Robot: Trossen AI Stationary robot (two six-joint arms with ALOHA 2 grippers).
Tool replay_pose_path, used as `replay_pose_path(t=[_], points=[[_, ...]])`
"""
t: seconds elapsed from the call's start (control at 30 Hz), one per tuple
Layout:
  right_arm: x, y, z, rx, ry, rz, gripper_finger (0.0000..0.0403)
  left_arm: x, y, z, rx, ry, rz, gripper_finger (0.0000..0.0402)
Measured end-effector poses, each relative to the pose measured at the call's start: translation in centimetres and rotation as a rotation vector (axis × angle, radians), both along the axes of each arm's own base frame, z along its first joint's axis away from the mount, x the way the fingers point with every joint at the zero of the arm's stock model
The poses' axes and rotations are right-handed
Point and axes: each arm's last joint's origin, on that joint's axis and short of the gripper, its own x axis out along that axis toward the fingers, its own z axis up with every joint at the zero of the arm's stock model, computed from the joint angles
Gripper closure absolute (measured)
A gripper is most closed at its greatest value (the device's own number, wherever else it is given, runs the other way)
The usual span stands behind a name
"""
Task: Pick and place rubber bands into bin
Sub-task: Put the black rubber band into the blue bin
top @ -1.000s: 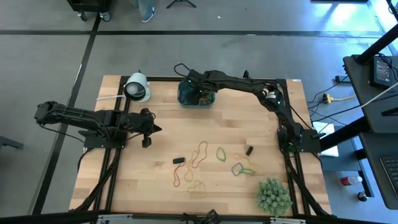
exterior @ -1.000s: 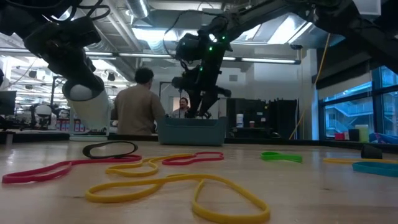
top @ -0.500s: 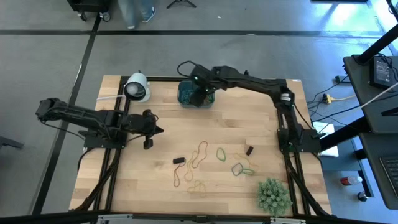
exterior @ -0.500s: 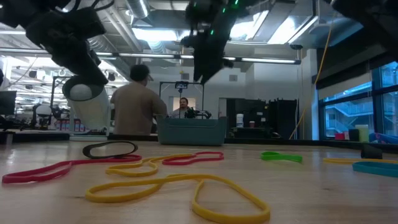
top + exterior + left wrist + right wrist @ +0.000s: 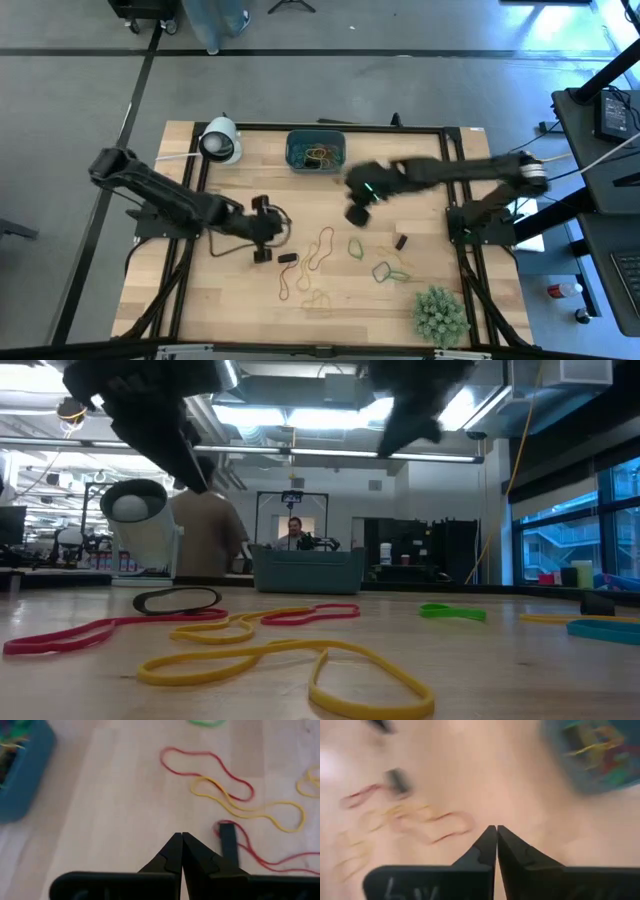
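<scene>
Both grippers closed and empty: left gripper (image 5: pixel 264 256) beside the dark band (image 5: pixel 288 258), right gripper (image 5: pixel 357 214) above the loose rubber bands (image 5: pixel 320 248) at table centre; bin (image 5: pixel 315 152) at 12 o'clock. Risk: arms colliding over the same pile, or snagging several tangled loops

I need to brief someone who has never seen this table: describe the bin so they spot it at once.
On the light wooden table, look to the far edge, between the two arms. The small teal-blue rectangular plastic bin sits there holding coloured rubber bands; the neighbouring white cylindrical roll is round and white instead.
</scene>
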Motion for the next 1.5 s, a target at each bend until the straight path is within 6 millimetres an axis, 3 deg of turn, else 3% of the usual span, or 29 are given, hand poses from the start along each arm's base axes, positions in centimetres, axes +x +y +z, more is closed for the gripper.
replay_pose_path(t=[0.17, 0.37, 0.6, 0.8, 0.93, 1.07, 1.27, 1.5], points=[[-5.3, 5.0, -1.9, 0.093, -0.089, 0.058, 0.0399, 2.7, -2.7, -0.4, 0.027, 0.159, -0.012, 0.0396], [-9.4, 8.7, -4.5, 0.151, -0.123, 0.083, 0.0400, 5.5, -4.9, -1.8, 0.046, 0.327, -0.045, 0.0371], [-11.5, 10.9, -6.6, 0.211, -0.060, 0.100, 0.0399, 7.7, -5.6, -4.9, 0.012, 0.431, 0.051, 0.0306], [-12.1, 12.1, -6.8, 0.211, -0.055, 0.156, 0.0398, 8.0, -5.7, -6.5, -0.022, 0.483, 0.113, 0.0257], [-12.4, 12.4, -6.8, 0.195, -0.062, 0.164, 0.0398, 8.1, -5.5, -6.9, -0.028, 0.497, 0.140, 0.0246], [-12.5, 12.7, -6.8, 0.194, -0.062, 0.175, 0.0398, 8.2, -5.4, -7.1, -0.076, 0.513, 0.150, 0.0272], [-12.7, 12.9, -6.8, 0.184, -0.068, 0.180, 0.0398, 8.2, -5.6, -7.0, -0.151, 0.544, 0.136, 0.0384], [-12.8, 13.1, -6.8, 0.181, -0.070, 0.188, 0.0398, 7.9, -5.9, -6.0, -0.204, 0.515, 0.183, 0.0396]])
